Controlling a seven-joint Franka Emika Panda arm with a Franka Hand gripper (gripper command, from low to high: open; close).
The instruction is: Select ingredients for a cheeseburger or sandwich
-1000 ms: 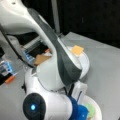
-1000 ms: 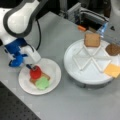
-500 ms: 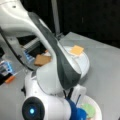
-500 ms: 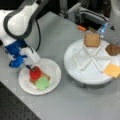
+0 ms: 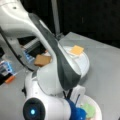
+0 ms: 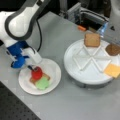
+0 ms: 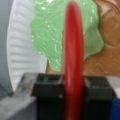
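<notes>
End effector: the end effector (image 6: pixel 33 68) sits at the end of the white arm (image 6: pixel 17 22) over the small plate, at about 8 o'clock in a front view; in the wrist view its black fingers (image 7: pixel 47 86) are clamped on the red tomato disc (image 7: pixel 73 55), which stands on edge between them.
Tomato: one red tomato disc, seen in a front view (image 6: pixel 37 73) just above the stack on the small plate; whether it touches the lettuce cannot be told.
Lettuce: one green lettuce piece (image 6: pixel 42 83) lying on a bread square; in the wrist view it spreads behind the disc (image 7: pixel 50 32).
Bread squares: two. One tan bread square (image 6: pixel 33 80) lies under the lettuce on the small plate; one brown bread square (image 6: pixel 92 40) lies in the 12 o'clock compartment of the large tray.
Patty: one brown round patty (image 6: pixel 113 49) at about 2 o'clock on the large tray.
Cheese: one orange cheese square (image 6: pixel 113 70) at about 4 o'clock on the large tray; it also shows in a front view (image 5: pixel 76 50).
Small plate: one white round plate (image 6: pixel 53 71) on the grey desk (image 6: pixel 57 37).
Large tray: one white round divided tray (image 6: pixel 75 67) at 3 o'clock of the small plate, apart from it.
Sandwich so far: bread at the bottom, lettuce on top of it, tomato gripped over them.
</notes>
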